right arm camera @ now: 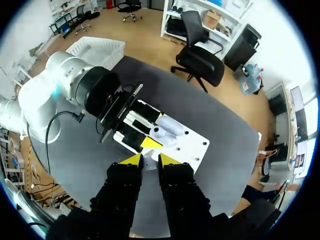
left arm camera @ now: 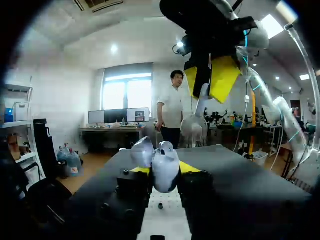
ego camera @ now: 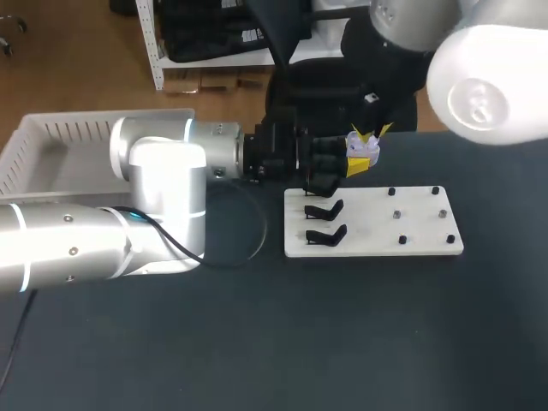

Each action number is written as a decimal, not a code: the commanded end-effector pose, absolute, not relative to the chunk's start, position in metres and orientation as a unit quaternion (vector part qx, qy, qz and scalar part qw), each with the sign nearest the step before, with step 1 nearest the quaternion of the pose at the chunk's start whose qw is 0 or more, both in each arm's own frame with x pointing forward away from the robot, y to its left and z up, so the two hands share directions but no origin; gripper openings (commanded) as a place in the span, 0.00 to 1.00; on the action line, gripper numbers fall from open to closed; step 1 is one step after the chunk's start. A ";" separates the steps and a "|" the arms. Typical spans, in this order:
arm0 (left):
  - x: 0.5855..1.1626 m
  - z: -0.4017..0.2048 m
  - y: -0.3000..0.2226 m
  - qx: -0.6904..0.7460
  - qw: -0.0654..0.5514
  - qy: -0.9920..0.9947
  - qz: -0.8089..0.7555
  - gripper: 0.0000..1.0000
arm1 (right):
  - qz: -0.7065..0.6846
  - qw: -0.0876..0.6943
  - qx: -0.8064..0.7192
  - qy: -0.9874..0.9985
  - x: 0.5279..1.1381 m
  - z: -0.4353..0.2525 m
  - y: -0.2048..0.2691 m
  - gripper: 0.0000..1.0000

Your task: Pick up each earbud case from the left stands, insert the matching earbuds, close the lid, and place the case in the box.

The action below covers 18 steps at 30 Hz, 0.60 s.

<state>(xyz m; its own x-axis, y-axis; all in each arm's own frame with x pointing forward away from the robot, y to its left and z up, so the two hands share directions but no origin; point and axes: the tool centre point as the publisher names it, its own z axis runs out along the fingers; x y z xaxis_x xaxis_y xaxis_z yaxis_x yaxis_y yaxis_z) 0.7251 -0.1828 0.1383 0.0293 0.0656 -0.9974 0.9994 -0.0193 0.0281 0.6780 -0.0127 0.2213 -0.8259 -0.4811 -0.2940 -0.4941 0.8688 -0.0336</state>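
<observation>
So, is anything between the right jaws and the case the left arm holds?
Yes, an earbud, held in the right jaws. The right jaws hang above the earbud case, which the left jaws hold over the white board.

The left fingers (left arm camera: pixel 132 190) cover the lower part of the case (left arm camera: pixel 165 167) clamped between them. In the head view my right arm (ego camera: pixel 484 81) hides the counter (ego camera: pixel 342 342) beyond the fingers. Well behind them, my left arm (ego camera: pixel 163 184) covers part of the box (ego camera: pixel 51 128), which the edge also cuts off. The dark bits (ego camera: pixel 396 214) on the board (ego camera: pixel 368 227) beside the fingers are pegs and bent holders.
</observation>
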 end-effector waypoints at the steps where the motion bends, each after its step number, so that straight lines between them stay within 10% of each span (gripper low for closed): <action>1: 0.723 0.137 -0.183 0.526 0.490 0.504 -0.479 0.00 | 0.018 0.154 -0.255 0.954 0.685 0.213 -0.010 0.00; 18: 0.723 0.137 -0.183 0.526 0.490 0.504 -0.479 0.00 | 0.016 0.168 -0.259 0.951 0.698 0.199 -0.005 0.00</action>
